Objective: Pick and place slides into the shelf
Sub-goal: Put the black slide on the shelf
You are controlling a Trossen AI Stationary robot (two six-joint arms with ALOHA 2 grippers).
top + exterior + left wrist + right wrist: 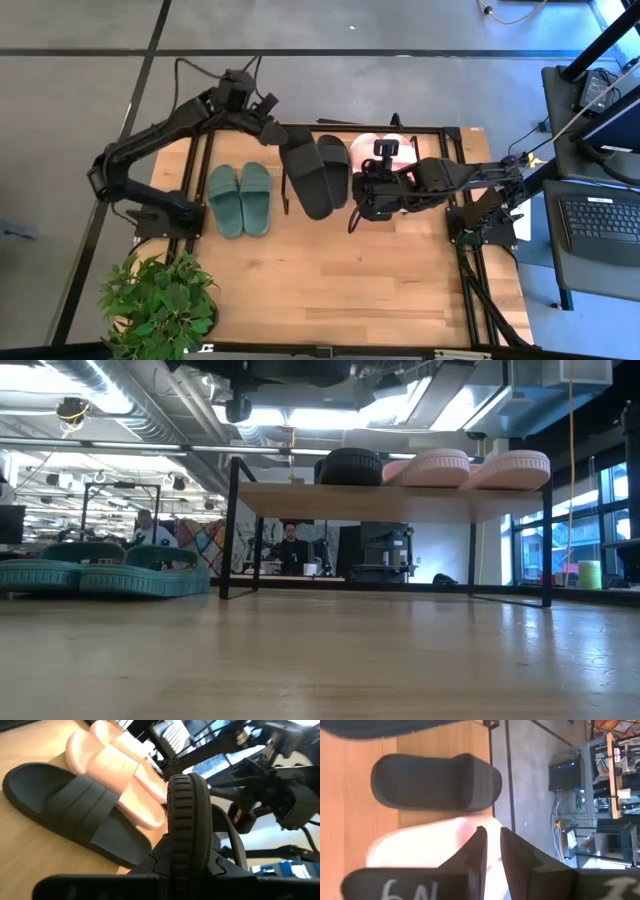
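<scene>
My left gripper (291,138) is shut on one black slide (312,190) and holds it above the shelf's left end. The second black slide (334,160) lies sole-down on the shelf's wooden top (390,500), and the light pink pair (372,145) rests beside it. On the table to the left of the shelf, the dark green pair (240,198) lies flat. My right gripper (491,845) hovers over a pink slide (420,845), its fingers nearly together and holding nothing. My left gripper (187,870) pinches the black slide between its two fingers, one on each flat side, so the ribbed sole edge (187,815) faces the wrist camera. The slide is roughly level and lifted clear of the shelf.
The shelf stands on a black tube frame (232,530) at the table's far side. A potted plant (160,300) sits at the near left corner. Bare wood lies between the shelf and the near edge (330,290). People stand in the room beyond.
</scene>
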